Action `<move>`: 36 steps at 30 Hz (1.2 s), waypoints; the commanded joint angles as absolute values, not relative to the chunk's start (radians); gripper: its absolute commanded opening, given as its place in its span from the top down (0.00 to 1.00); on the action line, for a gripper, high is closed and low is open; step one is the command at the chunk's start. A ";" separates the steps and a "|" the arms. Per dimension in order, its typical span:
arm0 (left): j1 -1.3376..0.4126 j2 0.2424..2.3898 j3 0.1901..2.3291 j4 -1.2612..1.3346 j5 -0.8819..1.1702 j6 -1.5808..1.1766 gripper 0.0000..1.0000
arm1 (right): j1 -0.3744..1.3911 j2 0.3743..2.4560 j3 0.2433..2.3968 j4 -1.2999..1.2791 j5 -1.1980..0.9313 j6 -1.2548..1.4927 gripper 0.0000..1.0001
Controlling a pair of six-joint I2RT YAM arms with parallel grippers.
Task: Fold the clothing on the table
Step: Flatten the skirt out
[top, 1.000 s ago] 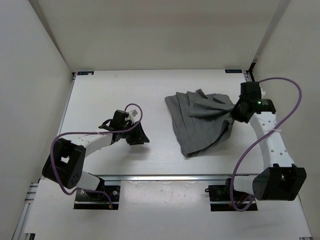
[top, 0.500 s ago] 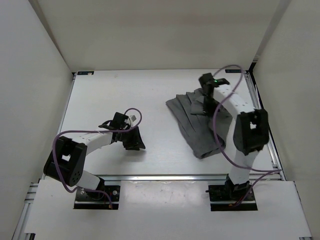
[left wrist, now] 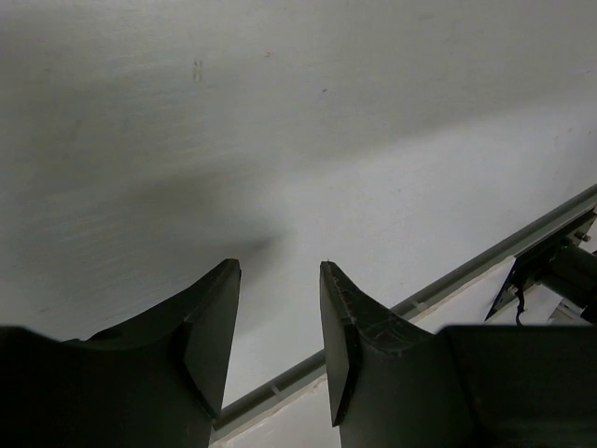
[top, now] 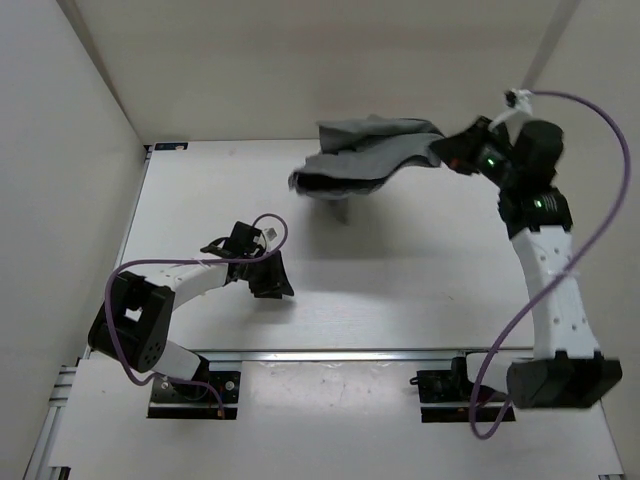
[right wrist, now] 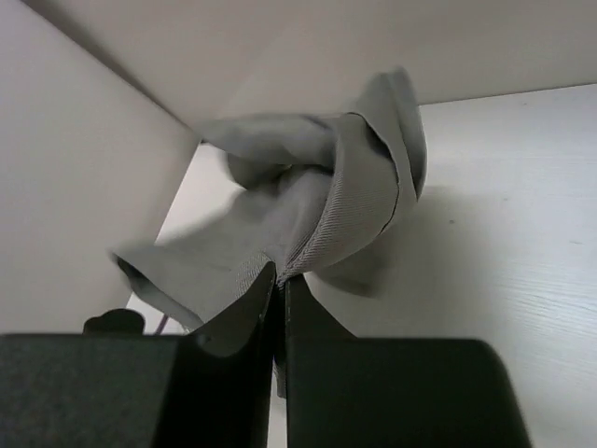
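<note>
The right fingers [right wrist: 270, 299] are clenched on a fold of the grey clothing [right wrist: 317, 215], with the ribbed edge of the fabric pinched between their tips. From that grip the clothing [top: 365, 155] hangs in the air, bunched and blurred. It stretches leftward from the right fingers [top: 445, 158] in front of the back wall [top: 300, 70], above the far part of the white surface [top: 400, 280]. A second ago it lay spread on the right half of the surface, with these fingers at its right edge. Now it is lifted clear, and the right arm [top: 550, 270] stands stretched up toward the far right corner.

The left fingers [left wrist: 215, 317] are released, with a clear gap between them and only bare surface [left wrist: 280, 140] below. In the overhead view the left fingers [top: 272, 280] sit low on the near left, almost where they were before, well apart from the clothing.
</note>
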State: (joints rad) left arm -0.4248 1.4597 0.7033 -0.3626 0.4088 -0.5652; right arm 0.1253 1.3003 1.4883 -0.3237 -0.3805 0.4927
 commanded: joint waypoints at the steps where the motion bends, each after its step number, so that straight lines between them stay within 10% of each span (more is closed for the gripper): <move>1: -0.455 1.462 0.730 -0.350 0.404 -0.586 0.49 | -0.035 1.218 1.195 -0.195 -0.567 0.555 1.00; 12: -0.486 1.456 0.657 -0.258 0.437 -0.678 0.51 | -0.102 1.092 0.480 -0.434 -0.560 0.386 1.00; 36: -0.325 1.356 0.712 -0.179 0.451 -0.798 0.50 | 0.128 1.476 1.281 -0.619 -0.340 0.347 1.00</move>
State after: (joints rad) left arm -0.3363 1.3975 0.7261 -0.1802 0.4366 -0.7944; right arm 0.1730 1.4765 1.2304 -0.6018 -0.2951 0.4034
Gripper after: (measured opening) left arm 0.501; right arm 0.036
